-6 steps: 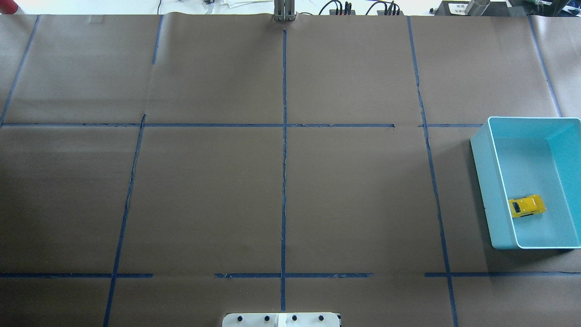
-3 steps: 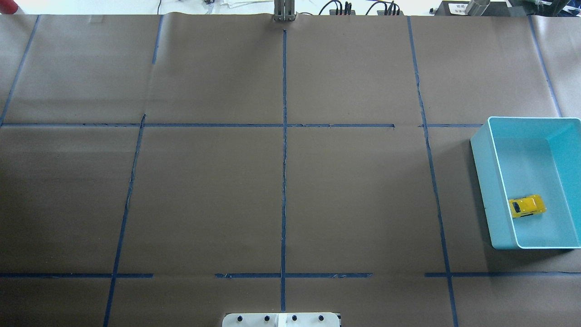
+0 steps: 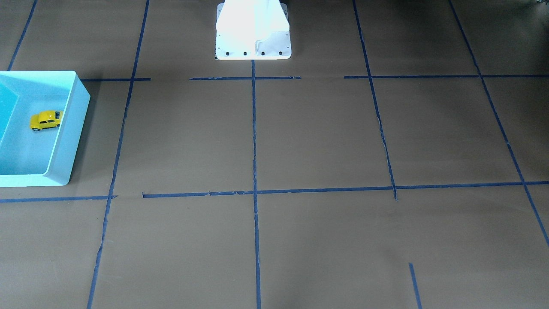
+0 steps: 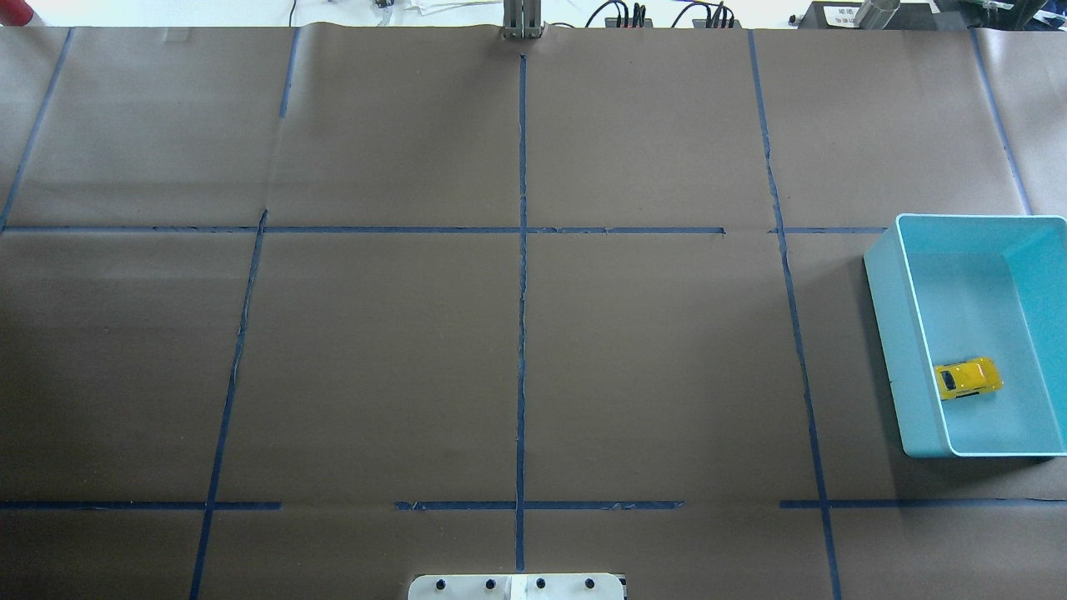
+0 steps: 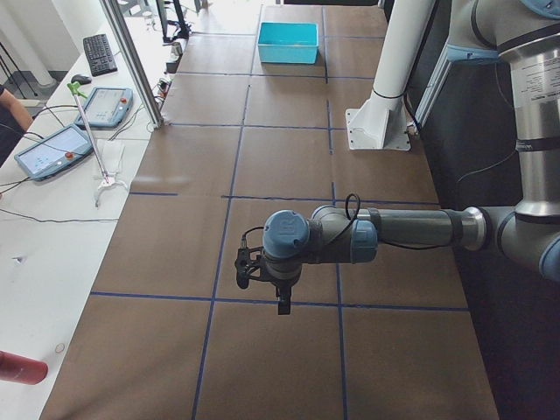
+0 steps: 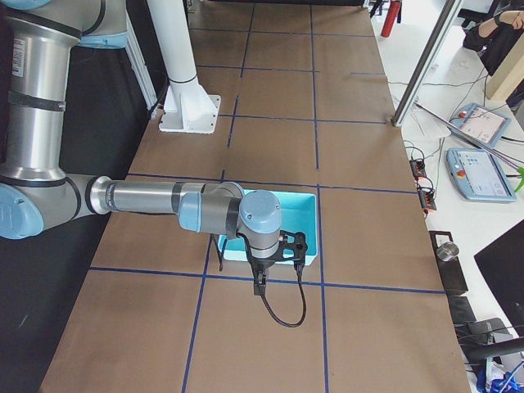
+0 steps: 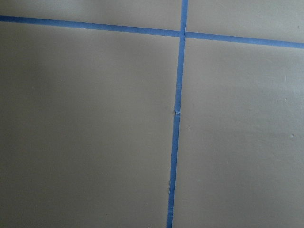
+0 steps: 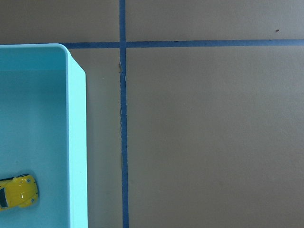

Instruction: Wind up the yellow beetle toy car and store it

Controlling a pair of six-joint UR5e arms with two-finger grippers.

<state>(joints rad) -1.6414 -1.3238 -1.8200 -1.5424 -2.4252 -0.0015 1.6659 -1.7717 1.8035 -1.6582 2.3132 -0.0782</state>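
- Exterior right view is giving us the right gripper (image 6: 259, 285), hanging over a blue tape line (image 6: 368, 289) near a corner of the turquoise bin (image 4: 904, 350). It's too small here to tell whether it's clenched or released.
- Across the papered table (image 5: 280, 166), the left gripper (image 5: 281, 304) is hovering well apart from the bin, and its grip is just as unreadable.
- And the yellow beetle toy car (image 4: 967, 378) is sitting inside the bin, just beside the wall facing the table's middle.
- Storing is probably looking done. If not, the next move is calling for a careful reach down past that wall.
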